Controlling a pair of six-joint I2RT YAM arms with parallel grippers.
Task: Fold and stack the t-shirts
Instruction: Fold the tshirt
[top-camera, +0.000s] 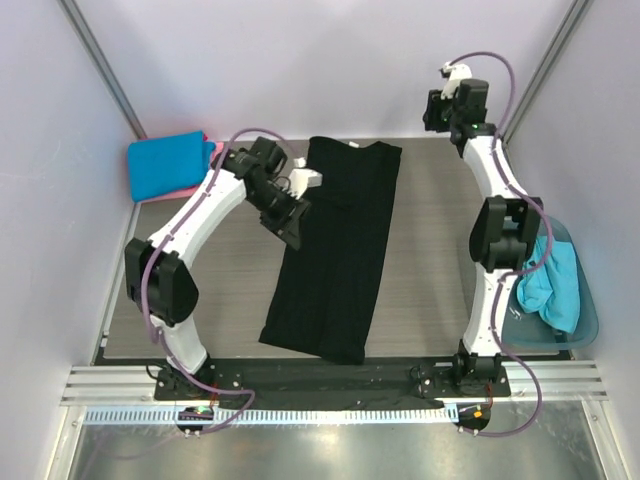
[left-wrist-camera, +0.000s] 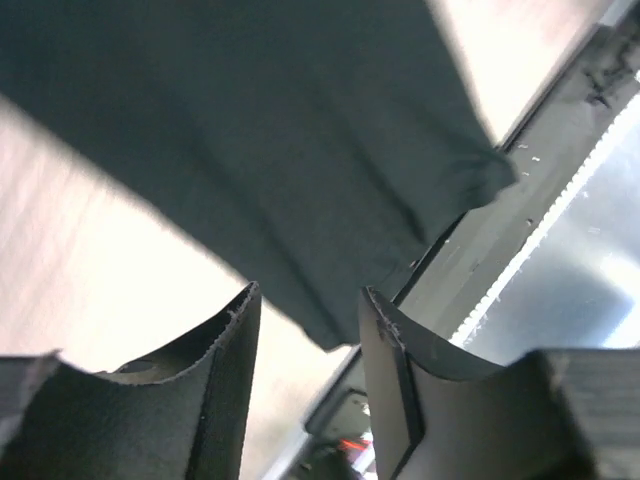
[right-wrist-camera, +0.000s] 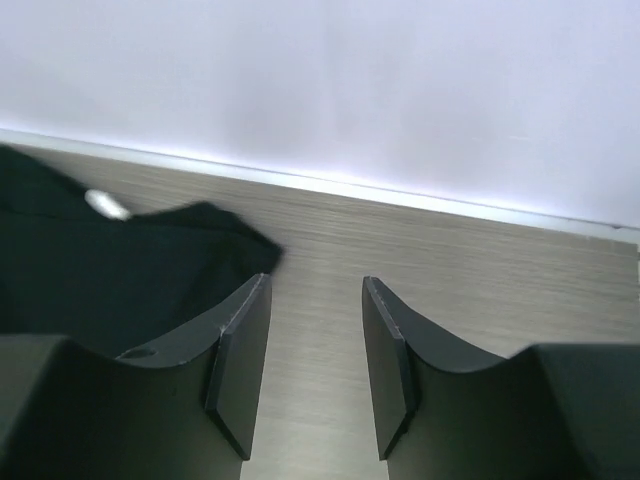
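Note:
The black t-shirt (top-camera: 340, 250) lies as a long folded strip down the middle of the table; it also shows in the left wrist view (left-wrist-camera: 270, 140) and the right wrist view (right-wrist-camera: 110, 270). My left gripper (top-camera: 293, 230) is open and empty, hovering at the strip's left edge (left-wrist-camera: 305, 295). My right gripper (top-camera: 440, 108) is open and empty (right-wrist-camera: 315, 285), raised at the back right, apart from the shirt's far corner. A folded bright blue t-shirt (top-camera: 165, 165) rests on a pink one (top-camera: 170, 192) at the back left. A turquoise t-shirt (top-camera: 555, 285) lies bunched in the tub.
The translucent teal tub (top-camera: 580, 335) stands at the right edge beside the right arm. Whitish walls close the back and sides. A metal rail (top-camera: 330, 380) runs along the front edge, also in the left wrist view (left-wrist-camera: 560, 200).

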